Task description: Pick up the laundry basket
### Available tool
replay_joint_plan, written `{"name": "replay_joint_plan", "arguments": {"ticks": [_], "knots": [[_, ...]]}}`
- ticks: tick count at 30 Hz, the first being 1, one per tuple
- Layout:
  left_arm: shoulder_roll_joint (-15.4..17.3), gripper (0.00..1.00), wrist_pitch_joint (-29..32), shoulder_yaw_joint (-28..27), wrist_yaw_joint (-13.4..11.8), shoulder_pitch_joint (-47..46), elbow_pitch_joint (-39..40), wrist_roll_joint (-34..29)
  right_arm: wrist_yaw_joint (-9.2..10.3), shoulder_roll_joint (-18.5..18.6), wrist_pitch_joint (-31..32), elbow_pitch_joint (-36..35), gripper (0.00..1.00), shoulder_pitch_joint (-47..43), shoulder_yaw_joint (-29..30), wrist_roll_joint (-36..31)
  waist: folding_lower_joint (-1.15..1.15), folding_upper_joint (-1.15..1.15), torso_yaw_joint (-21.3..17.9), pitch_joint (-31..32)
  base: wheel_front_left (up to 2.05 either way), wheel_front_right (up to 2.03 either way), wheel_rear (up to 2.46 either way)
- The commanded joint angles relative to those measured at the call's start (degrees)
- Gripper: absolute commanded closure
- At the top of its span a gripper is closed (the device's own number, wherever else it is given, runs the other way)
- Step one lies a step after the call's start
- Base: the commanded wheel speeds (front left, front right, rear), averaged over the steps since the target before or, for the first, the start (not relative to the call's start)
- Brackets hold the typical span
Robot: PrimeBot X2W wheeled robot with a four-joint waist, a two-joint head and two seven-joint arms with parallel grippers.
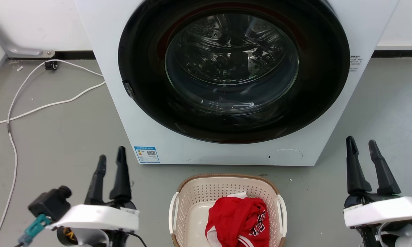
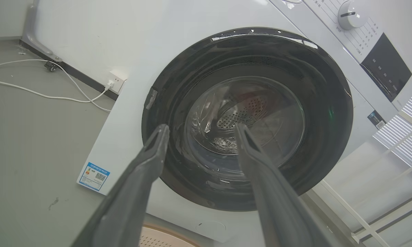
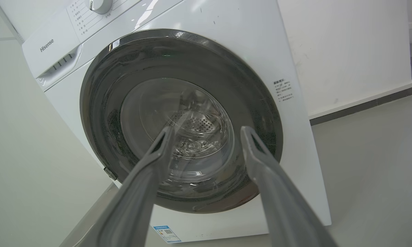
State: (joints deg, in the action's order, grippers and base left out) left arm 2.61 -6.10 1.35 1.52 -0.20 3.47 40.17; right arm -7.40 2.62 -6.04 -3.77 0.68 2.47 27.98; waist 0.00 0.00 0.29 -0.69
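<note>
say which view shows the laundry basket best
Head view: the laundry basket shows rim, both handles and red garment inside. Left wrist view catches a rim sliver; right wrist view faces the washing machine.

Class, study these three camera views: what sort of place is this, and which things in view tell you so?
Probably a laundry or utility room: a front-loading washing machine stands by a white wall, and a laundry basket holding a red garment sits on the grey floor before it.

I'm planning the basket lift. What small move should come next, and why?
Probably swing both hands inward and down to the white side handles: the left hand and right hand are open and stand wide of the laundry basket, one on each side, touching nothing.
</note>
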Motion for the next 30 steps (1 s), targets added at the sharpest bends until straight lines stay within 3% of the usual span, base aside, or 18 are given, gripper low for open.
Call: {"name": "replay_joint_plan", "arguments": {"ticks": [1, 5, 14, 23, 30], "knots": [[0.23, 0.00, -0.70, 1.25, 0.82, 0.57, 0.81, -2.82, -0.11, 0.24, -0.69, -0.28, 0.00, -0.35, -0.12, -2.23, 0.00, 0.00, -0.03, 0.05, 0.00, 0.00, 0.00], [0.82, 0.00, -1.21, 2.37, 0.83, 0.57, 0.59, -6.65, -0.11, 0.25, -1.16, 0.12, 0.00, -0.53, 0.02, -4.50, 0.00, 0.00, -0.05, 0.11, 0.00, 0.00, 0.00], [3.40, 0.00, -2.59, 7.19, -2.07, 0.71, 0.50, -15.04, -0.11, 0.27, -2.59, 0.16, 0.00, -1.26, -0.03, -11.36, 0.00, 0.00, -0.15, 0.22, 0.00, 0.00, 0.00], [5.96, 0.00, -3.87, 12.40, -5.40, 0.11, 0.15, -20.28, -0.12, 0.30, -3.85, 0.40, 0.00, -1.79, -0.35, -17.77, 0.00, 0.00, -0.15, 0.16, 0.00, 0.00, 0.00], [7.18, 0.00, -4.86, 15.38, -6.36, -0.16, 0.00, -22.86, -0.13, 0.31, -4.83, 0.86, 0.00, -2.57, 0.55, -21.63, 0.00, 0.00, -0.17, 0.21, 0.00, 0.00, 0.00]]}}
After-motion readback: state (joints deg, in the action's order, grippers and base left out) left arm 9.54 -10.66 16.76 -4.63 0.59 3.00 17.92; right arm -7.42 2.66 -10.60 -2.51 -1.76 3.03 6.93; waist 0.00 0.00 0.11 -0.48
